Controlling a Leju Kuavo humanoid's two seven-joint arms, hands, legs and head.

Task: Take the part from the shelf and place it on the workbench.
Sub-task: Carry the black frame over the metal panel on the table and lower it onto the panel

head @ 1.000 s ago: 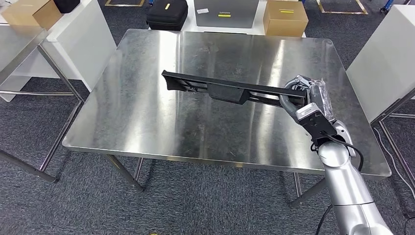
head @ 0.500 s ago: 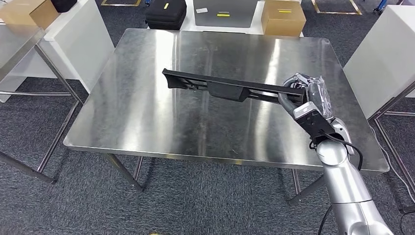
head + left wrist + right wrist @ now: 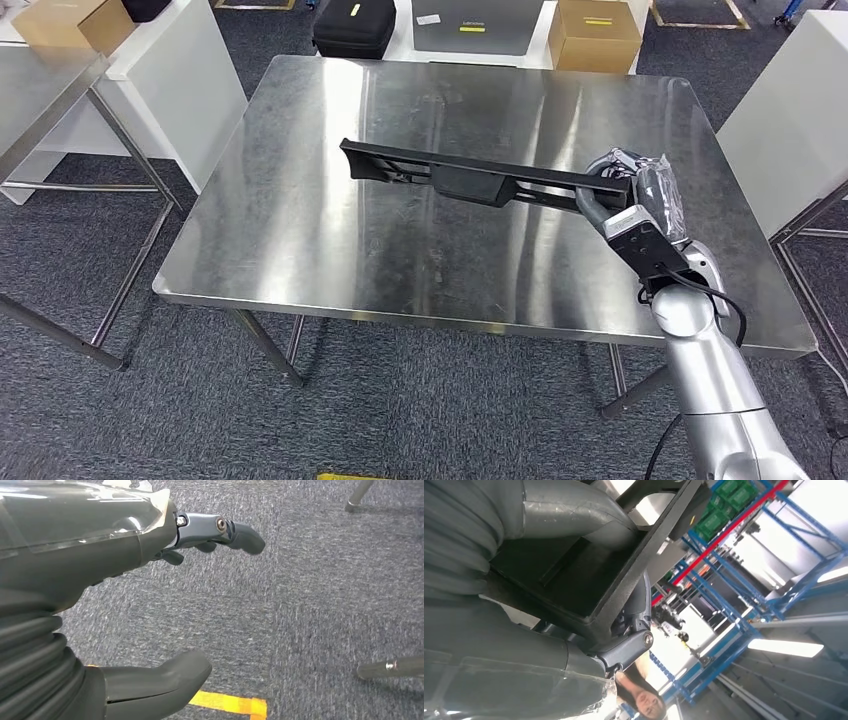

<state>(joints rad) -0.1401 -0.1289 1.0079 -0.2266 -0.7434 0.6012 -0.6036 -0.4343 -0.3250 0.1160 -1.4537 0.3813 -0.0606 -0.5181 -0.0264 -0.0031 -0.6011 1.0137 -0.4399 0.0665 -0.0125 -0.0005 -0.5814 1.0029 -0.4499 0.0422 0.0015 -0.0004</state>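
The part (image 3: 470, 178) is a long, flat black plastic piece with a thicker block near its middle. It stretches across and above the steel workbench (image 3: 300, 230), reaching toward the left. My right hand (image 3: 622, 185) grips its right end over the bench's right side. The right wrist view looks along the part (image 3: 624, 555), clamped between the thumb and the fingers (image 3: 629, 645). My left hand (image 3: 125, 590) hangs over grey carpet, its fingers apart and nothing in them.
A white cabinet (image 3: 175, 70) and a steel table (image 3: 50, 90) stand left of the bench. Another white unit (image 3: 790, 100) stands at its right. Cardboard boxes (image 3: 595, 32), a black case (image 3: 352, 25) and a grey case (image 3: 478, 22) lie beyond the far edge. A person is in the right wrist view.
The whole scene has slid a little right, so the camera has moved. The part stays in my right hand, held much the same over the bench.
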